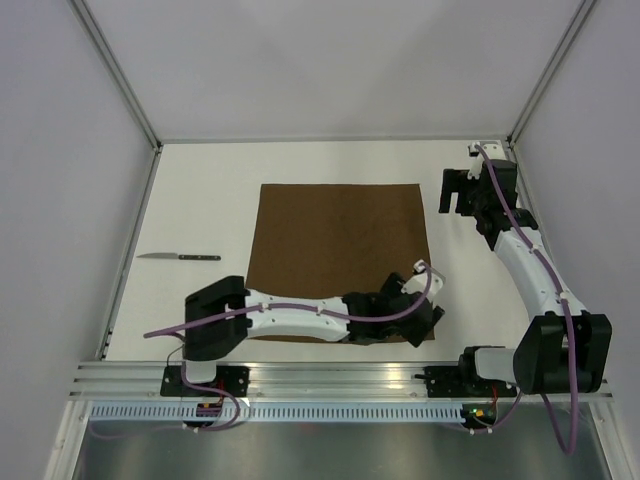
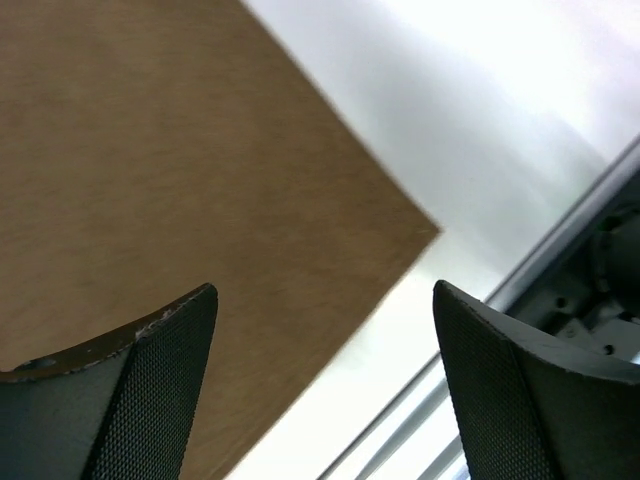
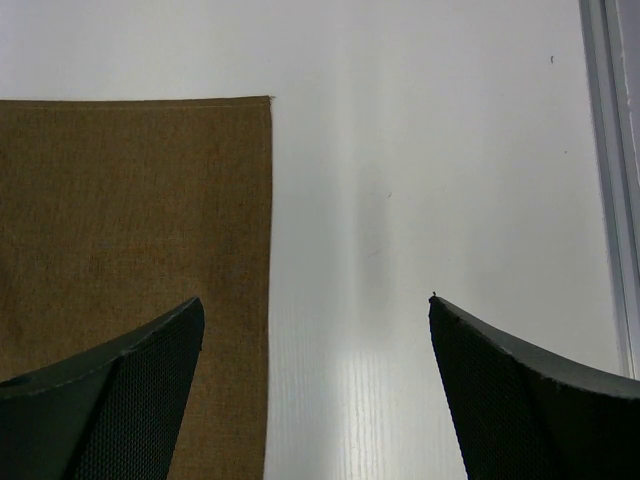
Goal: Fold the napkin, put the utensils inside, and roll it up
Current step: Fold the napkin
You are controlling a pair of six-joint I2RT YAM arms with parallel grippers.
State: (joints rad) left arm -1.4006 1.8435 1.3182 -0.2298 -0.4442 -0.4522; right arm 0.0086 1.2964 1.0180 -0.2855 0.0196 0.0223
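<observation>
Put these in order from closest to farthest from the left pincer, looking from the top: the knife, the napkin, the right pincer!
1. The napkin: the left pincer hangs at its near right corner.
2. The right pincer: farther back, beside the napkin's far right corner.
3. The knife: far off on the left side, past the napkin.

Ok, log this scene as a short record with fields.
napkin: brown, spread flat, unfolded
knife: on the table, left of the napkin, apart from it
left pincer: open, empty, at the napkin's near right corner
right pincer: open, empty, by the napkin's far right corner
task stage: folding not yet begun
</observation>
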